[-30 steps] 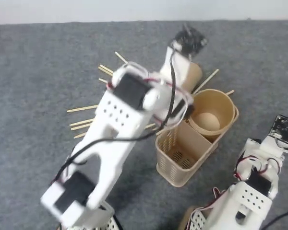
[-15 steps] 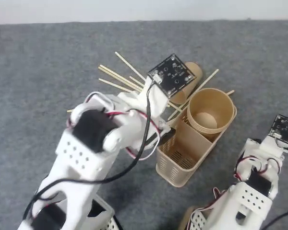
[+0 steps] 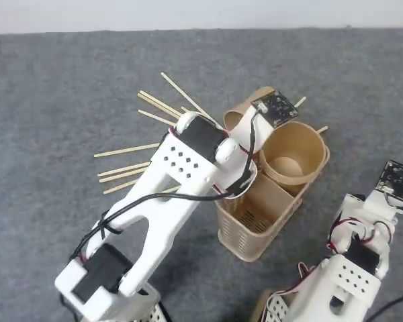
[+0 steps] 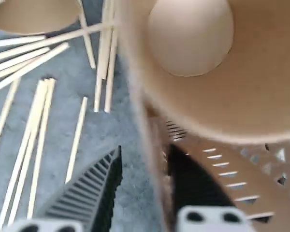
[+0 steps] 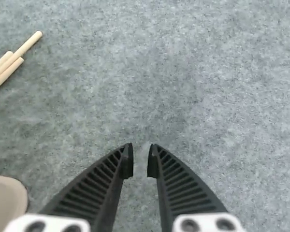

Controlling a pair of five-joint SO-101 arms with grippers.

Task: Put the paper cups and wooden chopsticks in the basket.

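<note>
Grey carpet [image 3: 54,100], slatted basket [image 3: 244,243] with stacked paper cups [image 3: 292,168] inside.

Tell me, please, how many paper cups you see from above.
2. The upright cup stands in the basket; the tipped cup lies on the carpet behind it. Others may be nested in the first; a tan shape by the bottom edge might be another.
</note>
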